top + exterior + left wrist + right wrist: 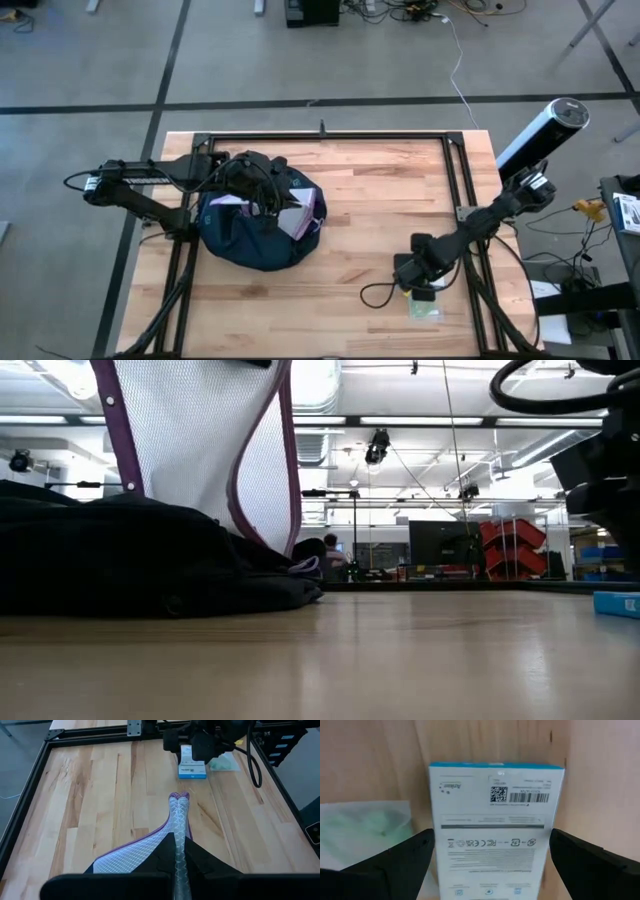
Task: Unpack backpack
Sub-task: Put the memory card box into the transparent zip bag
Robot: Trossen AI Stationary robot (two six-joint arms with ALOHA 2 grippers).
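Observation:
The dark navy backpack (250, 240) lies on the left half of the table, its top open. A clear mesh pouch with purple edging (178, 815) stands up out of it, and my left gripper (270, 195) is shut on it above the backpack. In the low view the pouch (200, 440) rises from the backpack (110, 560) past the picture's top. Near the table's right front, my right gripper (492, 865) hovers open, pointing down, over a white box with blue edges (497, 830). One finger stands over each long side, clear of the box, which lies flat. My left gripper pinches the pouch between its two fingers, high on the pouch near a purple-edged side (179, 837). The fingers slant down from the table's left side. The pouch stands upright, edge-on between the fingers, with its lower part (270, 530) still at the backpack's opening.
A pale green packet (425, 312) lies beside the white box (423, 295) near the front right corner. A black metal frame (460, 170) runs round the table. Bare wood (370, 210) stretches between the backpack and the right gripper (418, 275).

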